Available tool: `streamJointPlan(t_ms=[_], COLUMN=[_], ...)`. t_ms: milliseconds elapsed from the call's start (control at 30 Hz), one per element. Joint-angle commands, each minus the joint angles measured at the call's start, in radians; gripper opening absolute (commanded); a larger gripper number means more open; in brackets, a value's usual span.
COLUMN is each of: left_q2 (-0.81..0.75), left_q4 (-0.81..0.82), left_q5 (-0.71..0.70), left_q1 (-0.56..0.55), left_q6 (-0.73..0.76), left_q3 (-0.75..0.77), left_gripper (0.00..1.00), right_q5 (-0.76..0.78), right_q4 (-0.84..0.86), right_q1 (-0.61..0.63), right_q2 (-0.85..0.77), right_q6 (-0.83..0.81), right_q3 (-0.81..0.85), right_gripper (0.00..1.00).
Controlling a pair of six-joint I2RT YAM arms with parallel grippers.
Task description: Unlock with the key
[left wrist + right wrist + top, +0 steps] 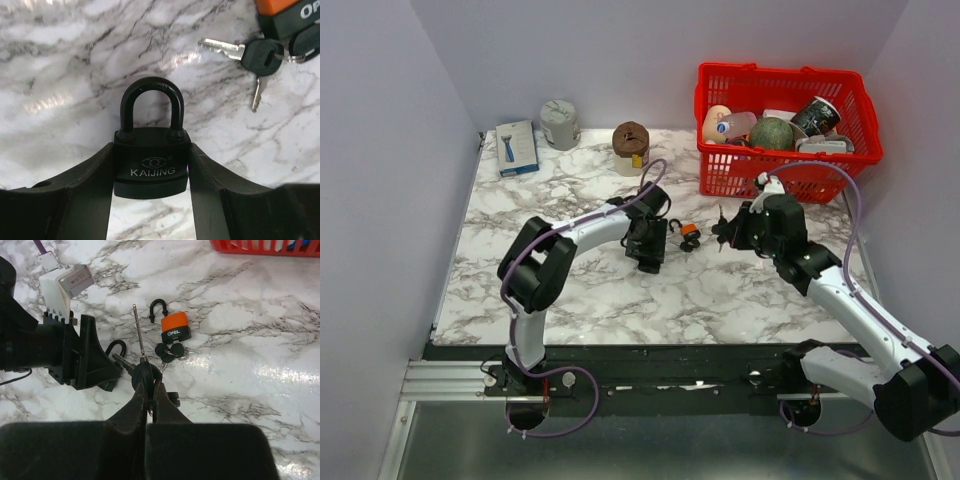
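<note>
Between left pincer point(650, 262) and right pincer point(723, 232) — narrow gap — lies an orange padlock point(689, 233) (keys point(169, 351) attached).

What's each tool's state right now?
Left tool: closed on the black padlock.
Right tool: closed, holding a key.

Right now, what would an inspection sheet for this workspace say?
Surface: white marble table.
Job's things: black lock, shackle closed; key, held.
Clutter: orange lock, shackle open, with keys; full red basket; blue box; grey can; brown tub.
Grippers: left gripper closed against both sides of the black lock; right gripper shut on the key.
Cables: purple cables along both arms.
Surroundings: grey walls.
</note>
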Motion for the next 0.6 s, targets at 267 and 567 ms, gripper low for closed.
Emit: streamJointPlan(t_ms=[267, 567], left_q2=[-0.441, -0.458], left_q4=[0.821, 0.821], left_q5=[0.309, 0.299], left_q1=[0.178, 0.193], left_q6=[-0.769, -0.941], left_q3=[-0.417, -0.404], left_gripper=[0.00, 0.00], right_q5=[-0.492, -0.552], right_q4=[-0.311, -0.383], right_q1=[0.025, 0.131], right_q2=[0.201, 0.399], right_q6=[-0.117, -0.023], right_q3=[0.298, 0.461], right_gripper=[0.01, 0.01])
